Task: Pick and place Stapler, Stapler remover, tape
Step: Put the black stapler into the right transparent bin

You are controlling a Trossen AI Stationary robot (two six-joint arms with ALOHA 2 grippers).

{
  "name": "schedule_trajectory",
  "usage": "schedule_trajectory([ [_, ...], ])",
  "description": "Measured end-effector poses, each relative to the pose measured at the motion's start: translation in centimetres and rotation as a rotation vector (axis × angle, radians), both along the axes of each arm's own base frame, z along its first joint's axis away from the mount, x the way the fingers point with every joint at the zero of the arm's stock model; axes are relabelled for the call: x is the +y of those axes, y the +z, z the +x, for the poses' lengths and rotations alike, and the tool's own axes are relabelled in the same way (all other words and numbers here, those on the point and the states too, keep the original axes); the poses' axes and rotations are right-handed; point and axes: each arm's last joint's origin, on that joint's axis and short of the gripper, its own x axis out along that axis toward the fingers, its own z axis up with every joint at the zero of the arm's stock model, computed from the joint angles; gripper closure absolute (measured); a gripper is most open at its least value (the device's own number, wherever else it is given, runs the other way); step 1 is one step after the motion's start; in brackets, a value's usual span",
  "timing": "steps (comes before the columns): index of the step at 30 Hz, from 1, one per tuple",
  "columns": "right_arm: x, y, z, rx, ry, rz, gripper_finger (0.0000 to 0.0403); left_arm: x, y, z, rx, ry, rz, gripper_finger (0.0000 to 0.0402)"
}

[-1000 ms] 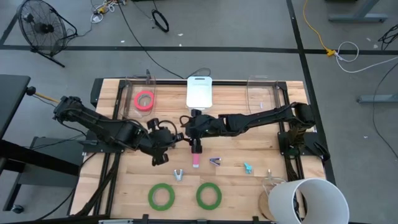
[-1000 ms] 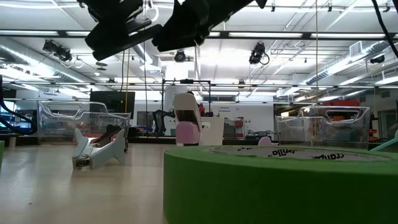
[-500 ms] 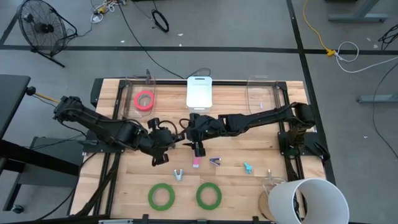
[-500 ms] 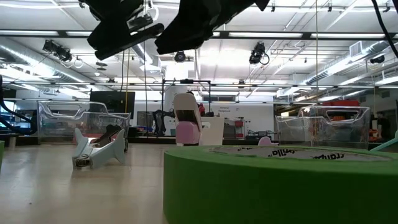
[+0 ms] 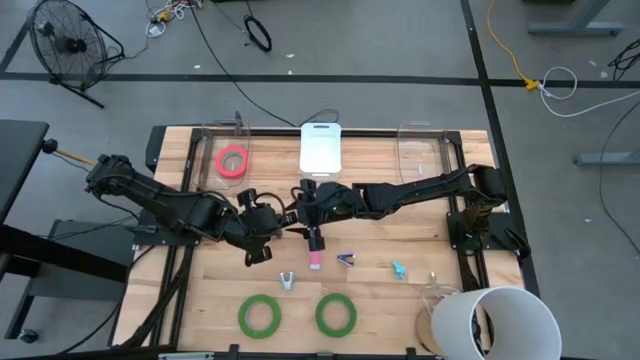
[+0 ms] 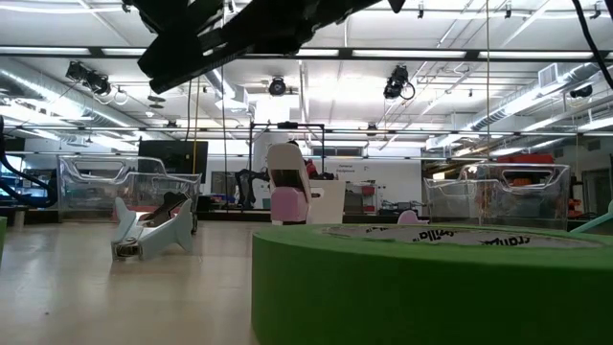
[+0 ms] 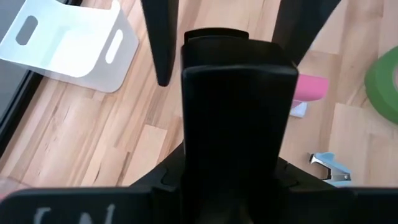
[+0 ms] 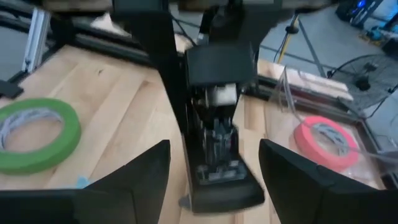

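My left gripper [image 5: 285, 220] is shut on a black stapler [image 8: 217, 124], held above the table's middle. My right gripper [image 5: 312, 212] faces it, open, with its fingers [image 7: 158, 43] standing on either side of the stapler's front end without touching. A pink and white stapler [image 5: 315, 260] stands on the table just near of them. A silver stapler remover [image 5: 287, 280] lies beside it. Two green tape rolls [image 5: 260, 315] [image 5: 335, 313] lie flat by the near edge. A pink tape roll [image 5: 232, 160] lies in the far left clear bin. My left gripper holds the black stapler along its length, front end [image 8: 221, 168] toward the table's right. One dark finger [image 8: 168, 99] lies against the stapler's side; the other lies against its opposite side. The stapler is lifted clear of the table.
A white tray [image 5: 320, 148] stands at the far middle between two clear bins [image 5: 420, 150]. A purple remover [image 5: 346, 260] and a teal one [image 5: 398, 268] lie right of the pink stapler. A white bucket [image 5: 495, 320] stands at the near right corner.
My right gripper has shifted a little toward the table's left edge, closer to the black stapler in my left gripper. In the low view its dark shape has gone up toward the picture's top.
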Motion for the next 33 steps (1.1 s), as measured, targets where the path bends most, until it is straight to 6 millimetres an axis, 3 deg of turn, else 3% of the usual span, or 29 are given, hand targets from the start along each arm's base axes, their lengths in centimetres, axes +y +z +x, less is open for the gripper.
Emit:
schedule_trajectory([
  [6, -0.07, 0.19, 0.1, -0.022, -0.002, 0.001, 0.0157, -0.01, 0.01, 0.02, -0.003, 0.0, 0.0, 0.0288],
  [10, -0.07, 0.33, 0.15, -0.037, -0.003, 0.002, 0.0185, -0.02, 0.02, 0.04, -0.005, -0.001, -0.002, 0.0288],
  [13, -0.08, 0.32, 0.15, -0.036, -0.003, 0.001, 0.0237, -0.02, 0.03, 0.05, -0.005, -0.001, -0.003, 0.0288],
  [18, -0.04, 0.16, 0.08, -0.021, 0.02, -0.038, 0.0365, -0.01, -0.01, 0.0, 0.005, -0.012, 0.004, 0.0288],
  [26, -0.04, 0.17, 0.08, -0.022, 0.019, -0.033, 0.0366, 0.01, 0.02, 0.0, 0.002, -0.012, 0.022, 0.0288],
  [33, -0.44, 0.91, -0.71, 0.009, -0.039, -0.047, 0.0366, 0.08, 0.12, 0.07, -0.02, 0.009, 0.036, 0.0161],
])
